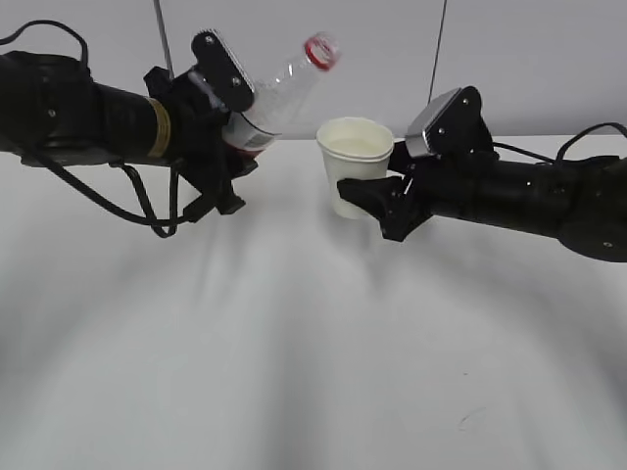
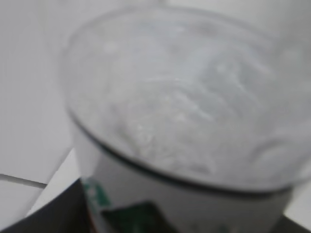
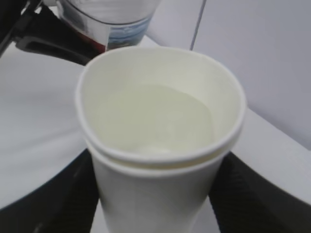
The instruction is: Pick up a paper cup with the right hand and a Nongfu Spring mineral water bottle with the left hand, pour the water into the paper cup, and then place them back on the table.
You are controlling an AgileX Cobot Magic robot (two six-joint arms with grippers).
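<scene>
My left gripper [image 1: 238, 132] is shut on the Nongfu Spring mineral water bottle [image 1: 284, 90] and holds it in the air, tilted with its red-ringed mouth up and to the right, above and left of the cup. The bottle fills the left wrist view [image 2: 184, 111], blurred. My right gripper [image 1: 377, 199] is shut on the paper cup [image 1: 354, 163] and holds it upright above the table [image 1: 294, 343]. In the right wrist view the cup [image 3: 160, 141] sits between the black fingers [image 3: 58, 199], with liquid inside. The bottle's label end [image 3: 109, 24] shows behind it.
The left arm with its yellow band [image 1: 157, 127] and looping cables [image 1: 147, 211] reaches in from the left. The right arm [image 1: 529, 201] reaches in from the right. A grey wall stands behind the table's far edge.
</scene>
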